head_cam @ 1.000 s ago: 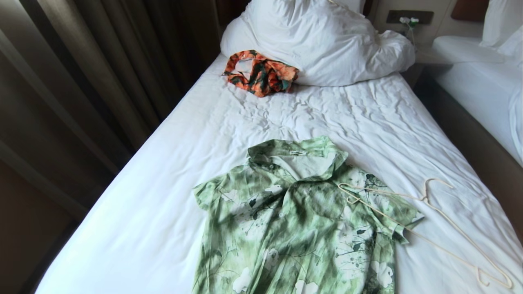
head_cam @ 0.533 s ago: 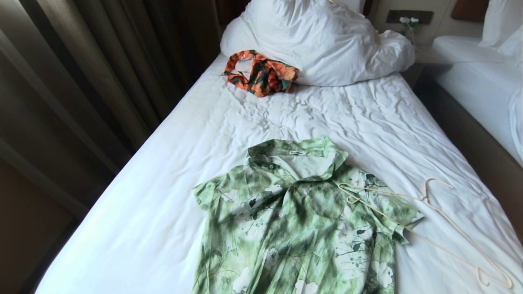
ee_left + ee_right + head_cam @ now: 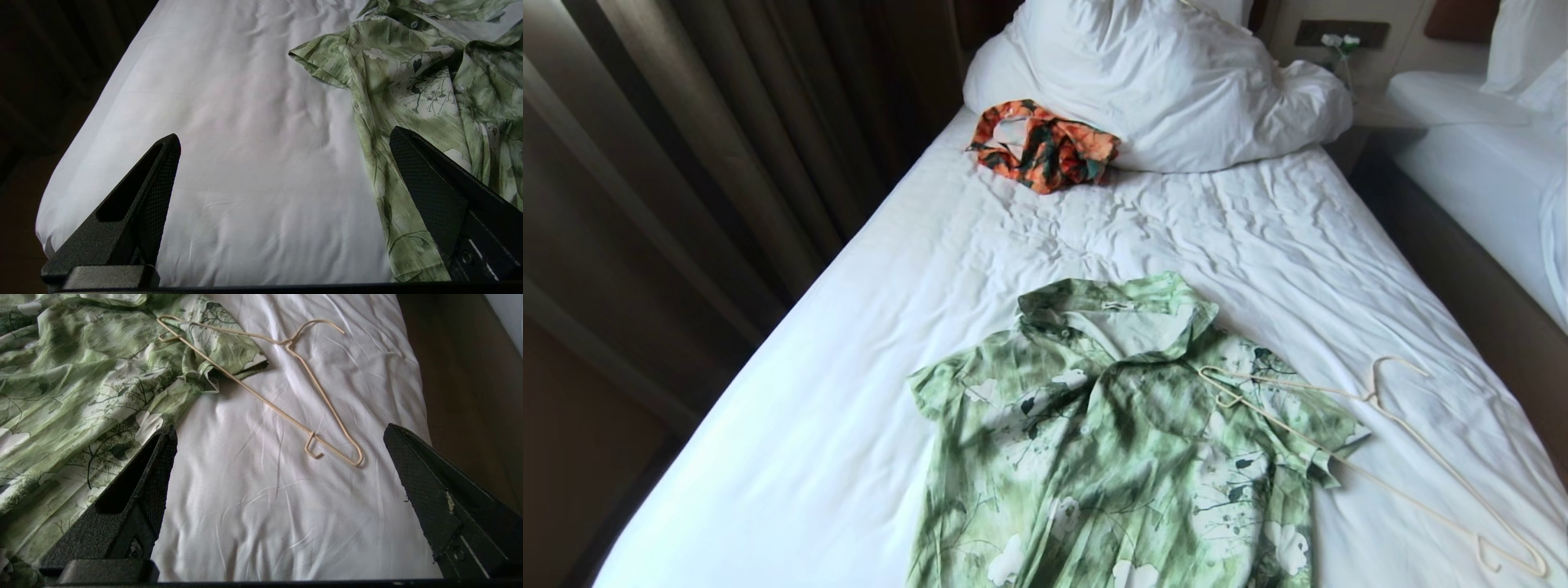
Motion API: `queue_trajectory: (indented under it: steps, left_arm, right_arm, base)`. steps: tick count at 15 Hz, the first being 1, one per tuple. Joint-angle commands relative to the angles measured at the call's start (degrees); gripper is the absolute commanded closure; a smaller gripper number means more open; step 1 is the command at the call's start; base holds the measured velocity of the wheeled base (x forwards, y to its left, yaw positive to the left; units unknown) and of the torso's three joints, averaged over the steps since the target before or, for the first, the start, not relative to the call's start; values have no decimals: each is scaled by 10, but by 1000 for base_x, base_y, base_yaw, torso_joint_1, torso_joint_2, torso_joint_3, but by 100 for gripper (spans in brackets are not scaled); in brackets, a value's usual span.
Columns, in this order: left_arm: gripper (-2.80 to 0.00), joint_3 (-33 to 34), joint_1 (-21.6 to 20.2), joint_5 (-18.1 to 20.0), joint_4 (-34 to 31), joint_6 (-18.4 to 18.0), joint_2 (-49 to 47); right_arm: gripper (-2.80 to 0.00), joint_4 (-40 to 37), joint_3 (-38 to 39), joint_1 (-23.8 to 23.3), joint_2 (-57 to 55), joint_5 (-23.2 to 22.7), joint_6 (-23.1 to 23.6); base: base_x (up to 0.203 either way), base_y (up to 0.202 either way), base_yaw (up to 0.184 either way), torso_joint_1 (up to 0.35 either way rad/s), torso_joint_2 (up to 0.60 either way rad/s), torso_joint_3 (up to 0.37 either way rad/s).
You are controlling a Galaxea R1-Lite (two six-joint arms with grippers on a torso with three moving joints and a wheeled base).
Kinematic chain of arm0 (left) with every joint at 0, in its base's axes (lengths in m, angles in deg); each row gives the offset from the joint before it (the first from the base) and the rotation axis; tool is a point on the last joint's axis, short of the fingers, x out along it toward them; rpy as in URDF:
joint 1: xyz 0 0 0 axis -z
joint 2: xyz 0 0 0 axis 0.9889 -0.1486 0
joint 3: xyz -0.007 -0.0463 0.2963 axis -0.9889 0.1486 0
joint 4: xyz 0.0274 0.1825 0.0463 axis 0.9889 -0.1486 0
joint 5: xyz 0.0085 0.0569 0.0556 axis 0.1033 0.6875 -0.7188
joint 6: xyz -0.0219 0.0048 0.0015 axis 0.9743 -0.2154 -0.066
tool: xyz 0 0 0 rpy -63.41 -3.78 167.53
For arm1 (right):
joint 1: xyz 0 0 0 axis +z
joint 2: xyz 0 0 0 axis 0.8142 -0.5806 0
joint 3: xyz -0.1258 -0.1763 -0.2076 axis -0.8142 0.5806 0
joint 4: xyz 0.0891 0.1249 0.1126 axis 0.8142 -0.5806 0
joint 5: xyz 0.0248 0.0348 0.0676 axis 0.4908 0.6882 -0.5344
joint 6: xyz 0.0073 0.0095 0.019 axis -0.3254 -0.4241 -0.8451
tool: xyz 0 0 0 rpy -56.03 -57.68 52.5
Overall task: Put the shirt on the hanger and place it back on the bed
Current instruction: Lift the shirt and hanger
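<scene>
The green-and-white floral shirt (image 3: 1119,441) lies flat on the bed (image 3: 1217,237), collar toward the pillows. The cream wire hanger (image 3: 1372,398) rests on the sheet at the shirt's right, one end lying over the right sleeve. Neither arm shows in the head view. My left gripper (image 3: 284,134) is open over bare sheet, with the shirt (image 3: 408,81) beside one finger. My right gripper (image 3: 280,428) is open above the sheet. The hanger (image 3: 288,344) lies just beyond its fingertips and the shirt (image 3: 81,375) is off to one side. Nothing is held.
A crumpled orange-and-dark-green garment (image 3: 1045,147) lies against the white pillows and duvet (image 3: 1168,82) at the head of the bed. Dark curtains (image 3: 686,163) hang along the left side. A second white bed (image 3: 1486,163) stands to the right across a narrow dark gap (image 3: 1462,269).
</scene>
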Motion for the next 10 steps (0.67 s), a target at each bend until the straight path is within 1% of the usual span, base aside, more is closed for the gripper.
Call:
queue_trajectory:
  steps: [1, 3, 6, 10]
  left_arm:
    - [-280, 0, 0, 0, 0, 0, 0]
    - [-280, 0, 0, 0, 0, 0, 0]
    - [-280, 0, 0, 0, 0, 0, 0]
    - [-280, 0, 0, 0, 0, 0, 0]
  right_arm:
    - [-280, 0, 18, 0, 15, -1, 0]
    - [-280, 3, 34, 0, 15, -5, -2]
    - [-280, 54, 72, 0, 15, -5, -4]
    - [-280, 63, 78, 1, 16, -2, -2]
  base:
    - [0, 0, 0, 0, 0, 0]
    - [0, 0, 0, 0, 0, 0]
    - [0, 0, 0, 0, 0, 0]
    - [0, 0, 0, 0, 0, 0]
